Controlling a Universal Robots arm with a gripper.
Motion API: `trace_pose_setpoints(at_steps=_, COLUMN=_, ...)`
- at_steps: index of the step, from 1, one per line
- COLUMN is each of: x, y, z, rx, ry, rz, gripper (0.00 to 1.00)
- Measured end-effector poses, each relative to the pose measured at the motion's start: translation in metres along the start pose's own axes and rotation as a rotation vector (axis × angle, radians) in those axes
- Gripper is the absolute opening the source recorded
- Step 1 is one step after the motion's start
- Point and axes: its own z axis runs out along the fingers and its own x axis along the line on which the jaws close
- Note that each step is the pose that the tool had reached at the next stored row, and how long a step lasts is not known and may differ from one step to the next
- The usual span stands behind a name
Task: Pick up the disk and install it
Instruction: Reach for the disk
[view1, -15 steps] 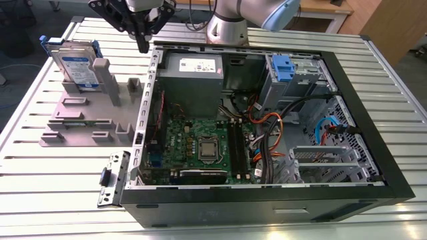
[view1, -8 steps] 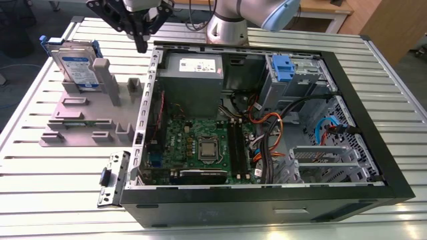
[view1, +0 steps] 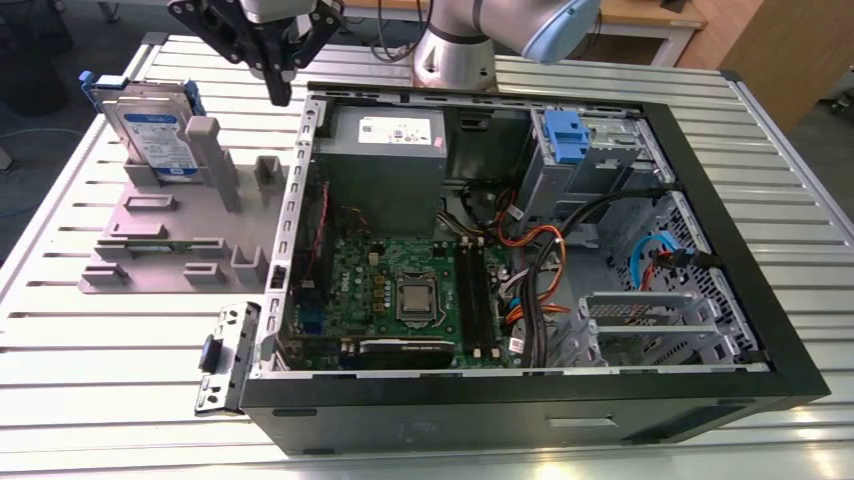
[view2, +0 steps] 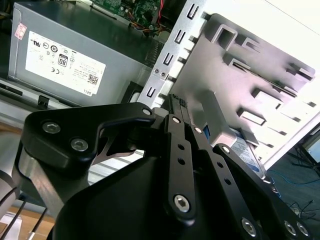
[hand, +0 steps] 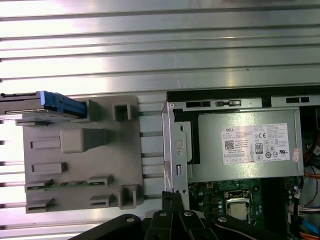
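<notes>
The disk (view1: 150, 135) stands on edge in a slot of the grey holder (view1: 160, 215) near the desk's (view1: 80, 340) far corner on the exterior view's left. Its blue frame runs along the top, probably so it can be taken from above. The gripper (view1: 278, 92) hangs over the strip between holder and open computer case (view1: 467, 395), by the desk's far edge, clenched on nothing and apart from the disk. The case lies on its side with the panel off, presumably to leave the drive cage (view1: 607, 160) reachable from above.
</notes>
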Motion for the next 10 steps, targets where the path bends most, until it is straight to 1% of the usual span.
trace_pose_setpoints(at_steps=10, x=0.0036, y=-0.0003, z=-0.0001, rx=0.0, ry=0.0, rz=0.0, gripper=0.1)
